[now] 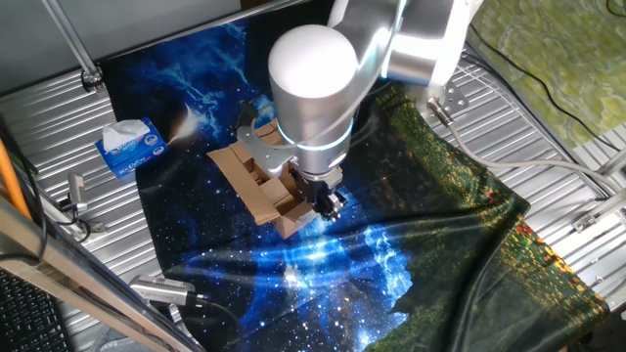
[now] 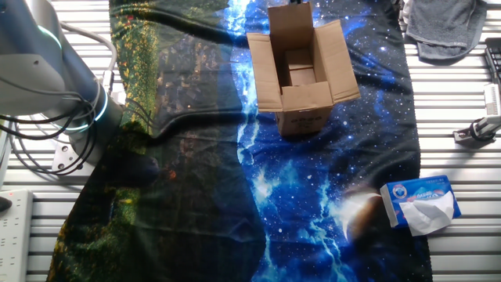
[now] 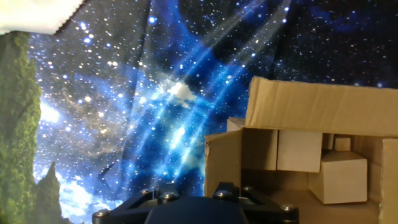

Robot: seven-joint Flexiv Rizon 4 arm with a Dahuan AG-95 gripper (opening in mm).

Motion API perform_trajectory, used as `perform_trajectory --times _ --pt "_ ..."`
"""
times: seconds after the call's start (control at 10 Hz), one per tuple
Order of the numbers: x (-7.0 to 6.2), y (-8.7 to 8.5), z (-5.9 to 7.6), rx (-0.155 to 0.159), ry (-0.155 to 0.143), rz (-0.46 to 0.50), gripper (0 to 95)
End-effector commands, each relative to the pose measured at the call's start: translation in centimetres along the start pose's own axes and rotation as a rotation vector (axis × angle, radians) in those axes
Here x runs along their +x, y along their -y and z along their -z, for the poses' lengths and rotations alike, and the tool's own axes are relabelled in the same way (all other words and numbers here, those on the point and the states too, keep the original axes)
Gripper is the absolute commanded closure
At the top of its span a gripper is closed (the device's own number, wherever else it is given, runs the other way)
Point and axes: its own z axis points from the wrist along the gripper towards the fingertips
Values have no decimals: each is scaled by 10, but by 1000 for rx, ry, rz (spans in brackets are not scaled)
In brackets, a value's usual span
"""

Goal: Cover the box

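The box is a small brown cardboard carton standing on the galaxy-print cloth with its four top flaps open. It also shows in the other fixed view, with dark print on its near side, and in the hand view, where pale cardboard blocks lie inside it. My gripper hangs under the arm's big white joint, just right of the box and close to its near flap. In the hand view the gripper's dark base and finger tips show at the bottom edge. Its two fingers have a gap between them.
A blue-and-white tissue box sits at the cloth's edge, and also shows in the other fixed view. A grey cloth lies on the slatted metal table. Cables and small tools lie around the table's edges.
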Motion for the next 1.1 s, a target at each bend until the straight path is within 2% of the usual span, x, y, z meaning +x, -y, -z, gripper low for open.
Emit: perform_trajectory --times 0.1,0.2,0.6,1.1 --pt "-1 1 -3 19 -5 5 570" --pt "-1 3 -5 21 1 11 760" --pt "3 13 -10 28 12 42 760" --pt "3 13 -10 28 12 42 760"
